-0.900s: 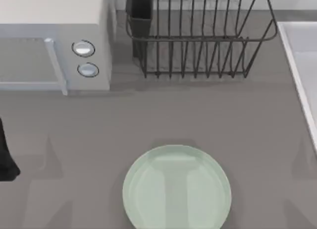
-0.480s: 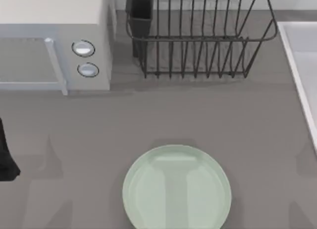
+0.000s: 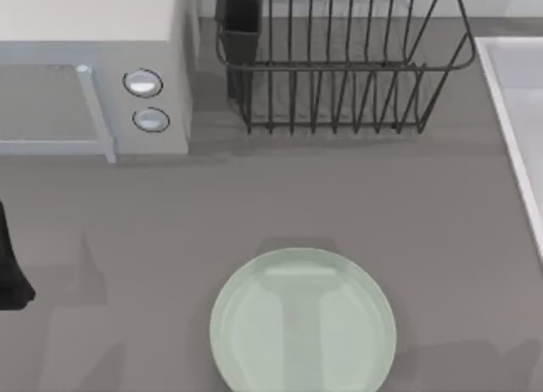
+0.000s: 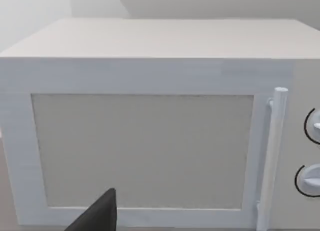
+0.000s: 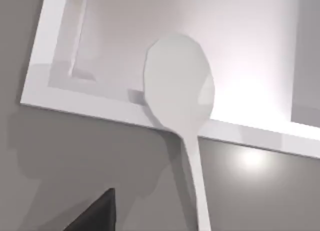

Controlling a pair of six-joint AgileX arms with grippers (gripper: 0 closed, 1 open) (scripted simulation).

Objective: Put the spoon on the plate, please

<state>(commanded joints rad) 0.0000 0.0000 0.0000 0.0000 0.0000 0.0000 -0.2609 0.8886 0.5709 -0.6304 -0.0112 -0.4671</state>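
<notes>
The white spoon [image 5: 180, 101] hangs close in the right wrist view, its rounded bowl over the white sink rim [image 5: 100, 103]. Its thin handle runs down into my right gripper [image 5: 199, 225], which is shut on it. One black finger [image 5: 100, 211] shows beside the handle. The spoon casts a shadow on the grey counter below it. The pale mint-green plate [image 3: 254, 324] lies at the front middle of the table with nothing on it. My left arm [image 3: 10, 269] is parked at the table's left edge, its wrist view facing the microwave door [image 4: 140, 151].
A white microwave [image 3: 93, 78] stands at the back left. A dark wire dish rack [image 3: 339, 61] with a cutlery cup stands at the back middle. The sink [image 3: 517, 112] runs along the right edge. Bare grey counter lies between these and the plate.
A soft shadow has spread over the counter at the front right, beside the plate, while the one farther back on the right has faded. The plate and left arm have not moved.
</notes>
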